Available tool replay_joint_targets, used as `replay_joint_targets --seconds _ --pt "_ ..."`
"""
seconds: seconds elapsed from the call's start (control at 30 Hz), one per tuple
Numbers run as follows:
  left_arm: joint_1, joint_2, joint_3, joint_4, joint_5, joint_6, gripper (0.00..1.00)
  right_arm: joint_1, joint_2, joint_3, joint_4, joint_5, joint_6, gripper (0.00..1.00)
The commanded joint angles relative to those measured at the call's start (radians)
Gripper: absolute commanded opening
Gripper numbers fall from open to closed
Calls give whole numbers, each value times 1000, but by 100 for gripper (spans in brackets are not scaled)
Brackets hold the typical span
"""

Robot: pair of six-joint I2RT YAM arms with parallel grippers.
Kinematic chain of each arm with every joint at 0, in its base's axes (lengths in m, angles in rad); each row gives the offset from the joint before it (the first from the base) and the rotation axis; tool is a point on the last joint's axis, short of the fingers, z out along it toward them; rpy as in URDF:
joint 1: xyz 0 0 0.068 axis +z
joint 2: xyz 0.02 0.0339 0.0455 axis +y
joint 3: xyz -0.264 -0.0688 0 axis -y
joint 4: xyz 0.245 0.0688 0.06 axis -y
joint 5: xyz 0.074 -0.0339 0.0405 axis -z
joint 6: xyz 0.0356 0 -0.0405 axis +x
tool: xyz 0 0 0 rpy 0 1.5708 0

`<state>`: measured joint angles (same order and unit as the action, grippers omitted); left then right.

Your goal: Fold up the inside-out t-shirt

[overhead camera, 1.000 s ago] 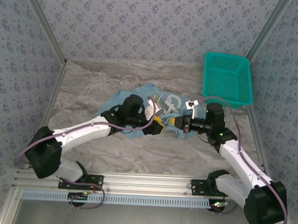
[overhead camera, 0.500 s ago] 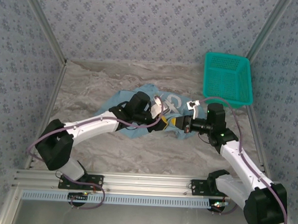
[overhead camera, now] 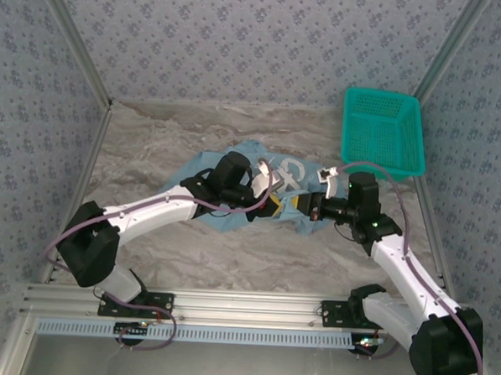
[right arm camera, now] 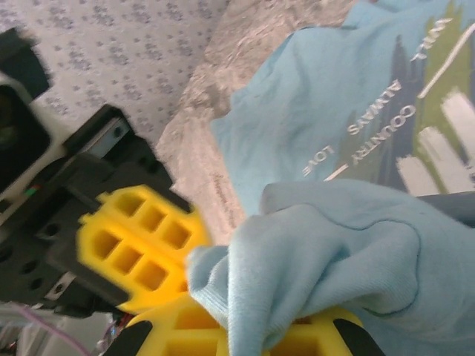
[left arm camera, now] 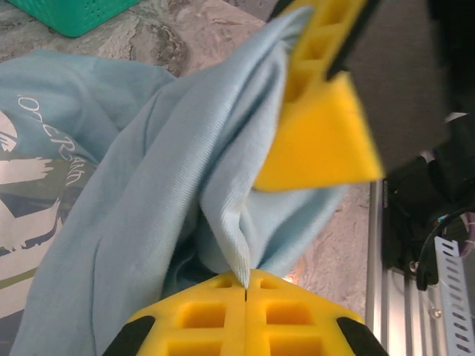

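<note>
The light-blue t-shirt (overhead camera: 226, 165) lies crumpled in the middle of the table, its whitish print (overhead camera: 289, 168) facing up. My left gripper (overhead camera: 270, 207) is shut on a thin fold of the shirt (left arm camera: 237, 259), the yellow jaws pressed together. My right gripper (overhead camera: 296, 204) faces it from the right, almost touching, and is shut on a bunched edge of the same shirt (right arm camera: 297, 259). In the left wrist view the right gripper's yellow fingers (left arm camera: 319, 141) hold cloth just above mine. The printed lettering (right arm camera: 386, 119) spreads behind the bunch.
A teal mesh basket (overhead camera: 382, 131) stands at the back right of the marbled table (overhead camera: 152, 140). Patterned walls close in the sides and back. The aluminium rail (overhead camera: 227, 308) runs along the near edge.
My left gripper has moved right toward the right gripper and closed on a fold of the shirt. The right gripper has stayed shut on the cloth, almost still.
</note>
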<state>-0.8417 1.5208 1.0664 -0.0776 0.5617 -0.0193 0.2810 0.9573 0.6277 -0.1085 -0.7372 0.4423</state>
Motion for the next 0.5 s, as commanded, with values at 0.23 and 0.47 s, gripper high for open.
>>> replay_joint_targets --seconds 0.23,0.47 --pt "9 -42 168 -228 9 -198 0 136 -5 223 -450 682 -193 33" --pt "25 12 290 -338 56 -346 0 271 -83 231 -443 686 -312 41"
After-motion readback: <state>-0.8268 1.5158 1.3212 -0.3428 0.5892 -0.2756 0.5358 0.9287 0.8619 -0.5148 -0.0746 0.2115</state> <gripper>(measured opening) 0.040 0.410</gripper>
